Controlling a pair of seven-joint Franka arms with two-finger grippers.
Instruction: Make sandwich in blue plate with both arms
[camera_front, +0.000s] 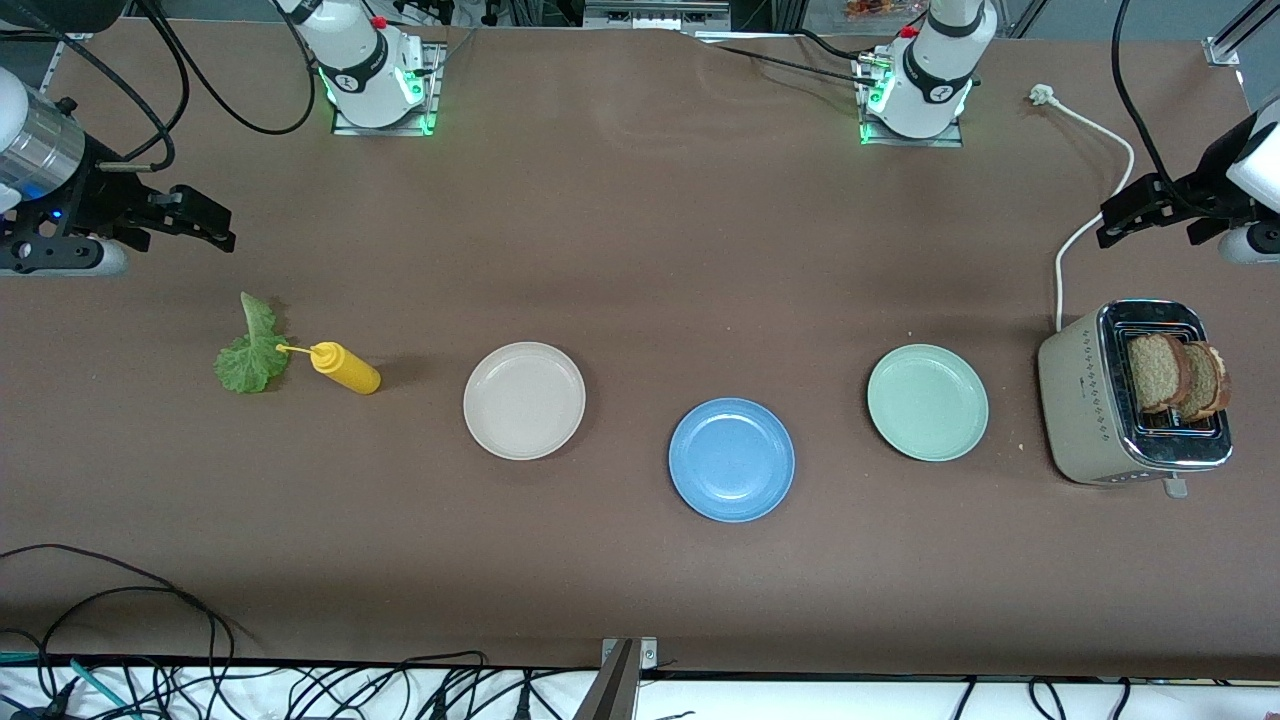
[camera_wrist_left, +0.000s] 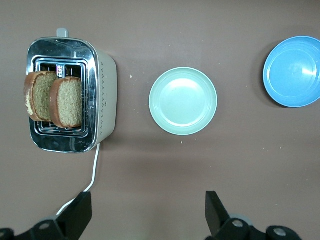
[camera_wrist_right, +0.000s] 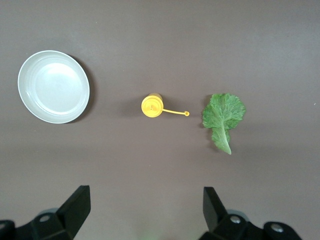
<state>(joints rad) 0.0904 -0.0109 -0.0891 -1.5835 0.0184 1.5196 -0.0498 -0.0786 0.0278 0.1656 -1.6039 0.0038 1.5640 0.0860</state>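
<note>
Nothing's been put together so far. The blue plate (camera_front: 731, 459) sits bare on the table (camera_front: 640, 250), about midway along it and closer to the front-camera edge than the other two plates. The beige plate (camera_front: 524, 400) is beside it toward the right arm's end, the mint-green plate (camera_front: 927, 402) toward the left arm's end.

Both bread slices (camera_front: 1178, 376) stand upright in the toaster (camera_front: 1090, 410), which is at the left arm's end of the table with its white cord (camera_front: 1095, 180) trailing off toward the arm bases. The lettuce leaf (camera_front: 252, 350) lies flat near the right arm's end – right beside it is a yellow squeeze bottle (camera_front: 345, 367), its thin tip pointing toward the leaf's edge.

The left gripper (camera_front: 1135, 215) hangs over the table's end just past the toaster, fingers spread wide, holding nothing. The right gripper (camera_front: 200, 222) is the same at its end – open, empty, up over the table near the lettuce.
</note>
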